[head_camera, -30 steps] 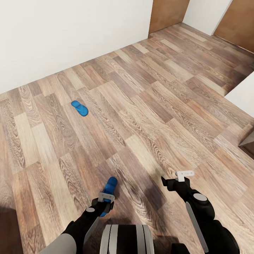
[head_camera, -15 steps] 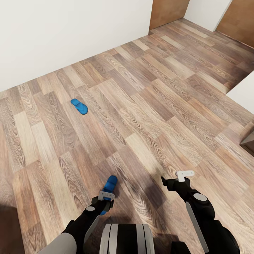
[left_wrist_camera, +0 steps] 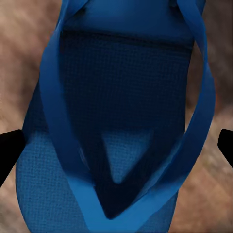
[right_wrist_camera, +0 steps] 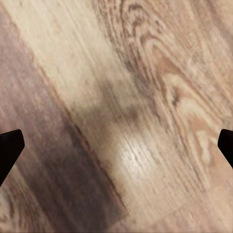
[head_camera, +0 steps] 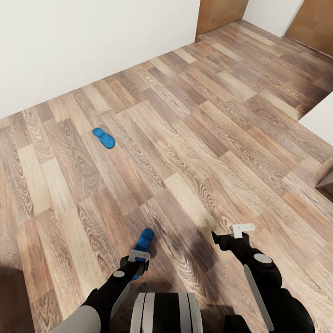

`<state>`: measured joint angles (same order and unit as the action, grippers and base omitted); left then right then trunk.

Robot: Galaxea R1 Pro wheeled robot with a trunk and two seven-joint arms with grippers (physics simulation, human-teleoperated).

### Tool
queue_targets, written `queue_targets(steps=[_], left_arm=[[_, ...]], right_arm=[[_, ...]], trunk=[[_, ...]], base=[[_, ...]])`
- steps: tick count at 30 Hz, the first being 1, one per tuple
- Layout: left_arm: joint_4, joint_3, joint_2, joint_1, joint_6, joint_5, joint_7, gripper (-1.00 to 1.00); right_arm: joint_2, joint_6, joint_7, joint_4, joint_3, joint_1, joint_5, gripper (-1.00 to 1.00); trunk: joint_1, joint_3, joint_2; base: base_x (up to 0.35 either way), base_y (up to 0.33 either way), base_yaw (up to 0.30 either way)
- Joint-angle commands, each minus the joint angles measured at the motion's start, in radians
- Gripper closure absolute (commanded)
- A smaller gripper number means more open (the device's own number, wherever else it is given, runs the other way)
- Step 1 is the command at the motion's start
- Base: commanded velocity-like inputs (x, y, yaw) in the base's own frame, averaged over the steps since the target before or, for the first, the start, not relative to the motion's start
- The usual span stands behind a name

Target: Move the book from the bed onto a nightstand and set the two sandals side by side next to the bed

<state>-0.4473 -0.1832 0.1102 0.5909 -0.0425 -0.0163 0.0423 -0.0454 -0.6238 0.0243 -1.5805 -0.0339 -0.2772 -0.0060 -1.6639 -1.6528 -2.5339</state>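
While both arms hang low over the plank floor, the left gripper sits directly above one blue sandal, fingers spread wide to either side of it and not touching. The second sandal lies well beyond that gripper, near the white wall. Right gripper: spread open, bare planks beneath

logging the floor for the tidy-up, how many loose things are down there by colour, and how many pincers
bright blue flat flip-flop sandals: 2, one far out on the wood floor, one under the left pincer
black robot pincers: 2, left, right
total: 4
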Motion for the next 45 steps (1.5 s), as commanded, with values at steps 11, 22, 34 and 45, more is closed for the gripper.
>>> queue_targets(steps=[11, 22, 34, 45], left_arm=[[0.012, -0.012, -0.003, 0.000, -0.001, 0.006, -0.023, -1.00], [0.012, -0.012, -0.003, 0.000, -0.001, 0.006, -0.023, 1.00], [0.012, -0.012, -0.003, 0.000, 0.002, 0.006, -0.018, 1.00], [0.012, -0.012, -0.003, 0.000, 0.001, 0.006, -0.017, 1.00]], right_arm=[[-0.002, -0.005, 0.002, -0.001, 0.000, 0.001, 0.000, -1.00], [-0.003, -0.005, 0.002, -0.001, 0.000, 0.001, 0.000, -1.00], [-0.004, -0.005, 0.002, -0.001, 0.001, 0.001, 0.000, -1.00], [-0.005, -0.005, 0.002, -0.001, 0.002, 0.001, 0.000, -1.00]], trunk=[[-0.001, -0.001, 0.000], [-0.001, -0.001, 0.000], [-0.001, -0.001, 0.000], [-0.001, -0.001, 0.000]], base=[[0.000, 0.000, 0.000], [0.000, 0.000, 0.000], [0.000, 0.000, 0.000], [0.000, 0.000, 0.000]])
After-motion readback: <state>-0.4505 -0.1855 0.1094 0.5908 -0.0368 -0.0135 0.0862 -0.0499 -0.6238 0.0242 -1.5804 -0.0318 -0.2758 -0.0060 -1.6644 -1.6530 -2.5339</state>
